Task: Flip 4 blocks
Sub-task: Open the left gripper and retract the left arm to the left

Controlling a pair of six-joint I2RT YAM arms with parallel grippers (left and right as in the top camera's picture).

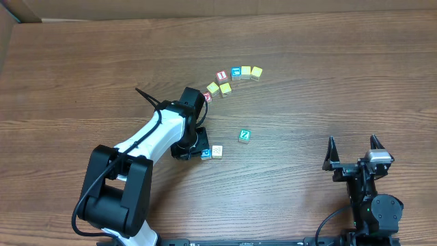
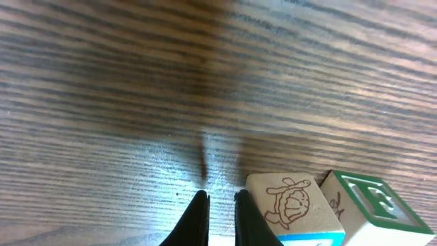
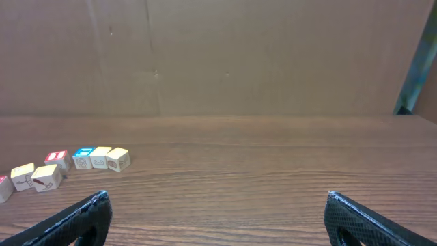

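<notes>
Left jaws are sitting closed on nothing, tips down at the counter (image 1: 307,82) just beside the blue-faced block (image 1: 205,154), which is sitting right beside the pale patterned block (image 1: 217,151). Looks like it's working that pair; can't tell which cubes are flipped. Teal Z block (image 1: 244,136) is lying apart to the right, red-faced block (image 1: 207,96) ending the arc of cubes. Next move is calling for catching an edge and tipping without knocking the neighbour. Right jaws are hanging wide open, parked well clear, open counter all round.
</notes>
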